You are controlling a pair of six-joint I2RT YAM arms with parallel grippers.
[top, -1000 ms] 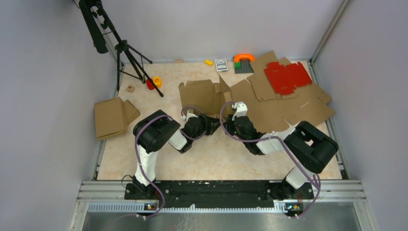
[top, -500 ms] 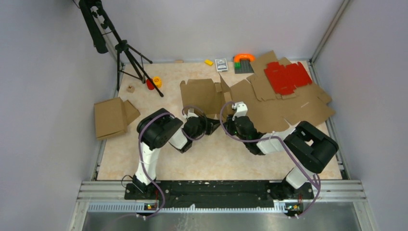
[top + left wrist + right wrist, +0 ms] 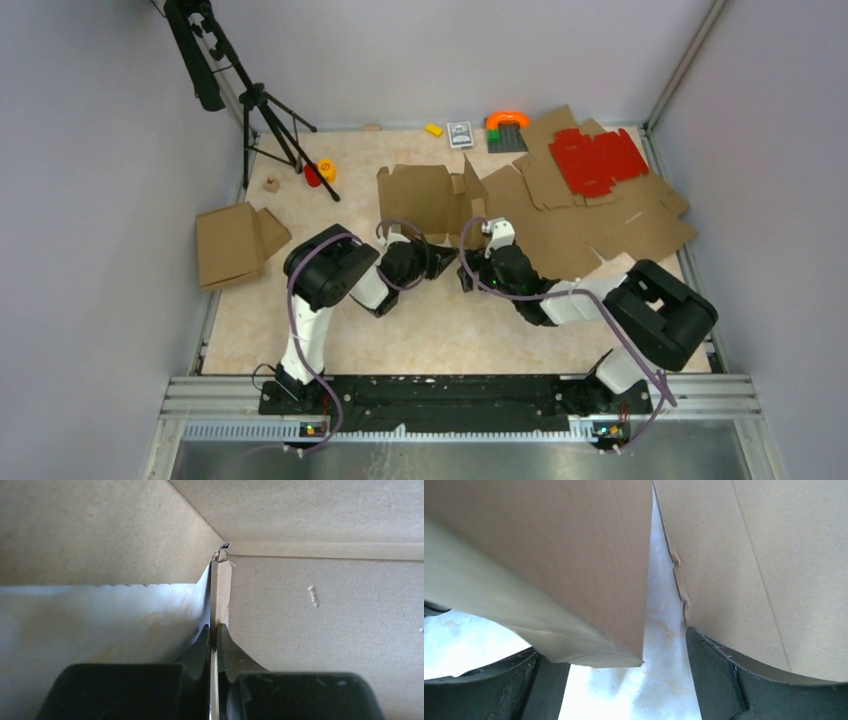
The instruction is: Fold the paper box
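Observation:
The paper box is a brown cardboard piece, partly folded, with walls standing up at the table's centre. My left gripper is at its near right corner. In the left wrist view the left gripper is shut on a thin upright edge of the paper box. My right gripper faces it from the right. In the right wrist view the right gripper is wide open, and a corner of a paper box flap hangs between its fingers without being pinched.
Flat cardboard sheets lie at the right, with a red die-cut sheet on top. A folded box sits at the left edge. A tripod stands at the back left. Small toys line the back edge.
My left gripper has shut on the box's edge. My right gripper has let go and opened wide, and the right arm's elbow has swung right and nearer.

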